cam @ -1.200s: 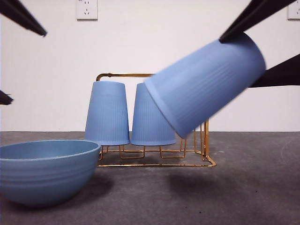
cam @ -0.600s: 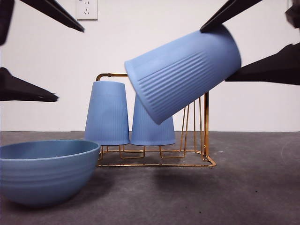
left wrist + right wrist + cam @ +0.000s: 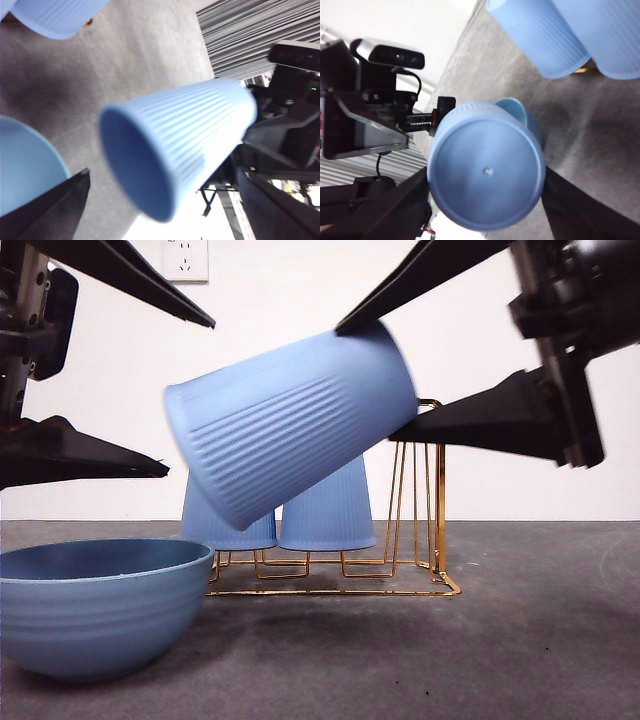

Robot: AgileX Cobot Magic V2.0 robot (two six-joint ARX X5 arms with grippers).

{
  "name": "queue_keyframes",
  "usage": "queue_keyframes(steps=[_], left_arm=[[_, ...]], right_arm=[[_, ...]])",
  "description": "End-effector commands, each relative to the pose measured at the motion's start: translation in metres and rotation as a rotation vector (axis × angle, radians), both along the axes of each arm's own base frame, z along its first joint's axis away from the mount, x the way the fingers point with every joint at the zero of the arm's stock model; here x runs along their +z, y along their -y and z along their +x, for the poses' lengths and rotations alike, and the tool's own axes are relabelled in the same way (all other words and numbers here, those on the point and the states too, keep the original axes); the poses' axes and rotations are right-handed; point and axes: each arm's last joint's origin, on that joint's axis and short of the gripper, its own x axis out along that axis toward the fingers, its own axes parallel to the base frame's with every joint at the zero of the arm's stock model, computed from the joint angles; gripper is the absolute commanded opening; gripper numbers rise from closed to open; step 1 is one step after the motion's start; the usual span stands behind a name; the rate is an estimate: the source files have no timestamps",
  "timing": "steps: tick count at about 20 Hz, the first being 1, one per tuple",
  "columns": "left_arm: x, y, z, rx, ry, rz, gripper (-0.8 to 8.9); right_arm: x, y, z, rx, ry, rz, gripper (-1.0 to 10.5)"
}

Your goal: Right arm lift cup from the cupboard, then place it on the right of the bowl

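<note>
1. The right gripper (image 3: 395, 380) is gripping the cup (image 3: 290, 425) by its closed base end, one of its fingers (image 3: 420, 285) pressing on top of the base and the other beneath it, so the fingers are clamped on the cup.
2. The cup is hanging tilted in the air, nearly on its side, with its open mouth pointing down toward the bowl (image 3: 95, 605) and its base raised toward the right gripper.
3. In the front view the cup is sitting clear above the counter (image 3: 500, 640) and in front of the cupboard (image 3: 435, 500), overlapping the two other cups (image 3: 325, 510) standing mouth-down on the rack.
4. The bowl is resting on the counter just beside the cupboard, below the lifted cup's mouth without touching it.
5. The left gripper (image 3: 175, 390) is hovering above the bowl with its fingers spread wide apart and empty, their tips lying close to the cup's mouth.
6. In the right wrist view the cup's round base (image 3: 485, 172) is filling the space between the two fingers, with the bowl's rim (image 3: 517, 107) peeking out behind it.
</note>
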Motion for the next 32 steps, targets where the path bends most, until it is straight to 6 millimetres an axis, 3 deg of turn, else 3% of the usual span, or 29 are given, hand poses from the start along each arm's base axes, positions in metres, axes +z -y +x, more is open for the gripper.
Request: queue_keyframes(steps=[1,8,17,22,27,32], left_arm=[[0.0,0.002,0.0,-0.039,-0.013,-0.024,4.63],[0.002,0.003,-0.002,-0.092,-0.033,-0.058,4.36],[0.005,0.004,-0.003,-0.159,-0.02,-0.106,0.14],[0.01,0.005,-0.002,-0.195,0.001,-0.146,0.08],[0.018,0.006,0.0,-0.202,0.032,-0.193,0.08],[0.026,0.007,0.003,-0.194,0.064,-0.229,0.08]], right_arm=[[-0.001,-0.009,0.001,0.024,-0.005,0.032,3.0],[-0.005,-0.021,0.0,0.042,-0.006,0.048,3.0],[-0.007,-0.021,-0.001,0.058,0.006,0.026,3.0],[-0.007,-0.021,-0.001,0.079,0.013,0.026,3.0],[-0.006,-0.022,-0.003,0.157,0.036,0.029,4.0],[-0.008,-0.022,-0.008,0.327,0.058,0.03,4.5]])
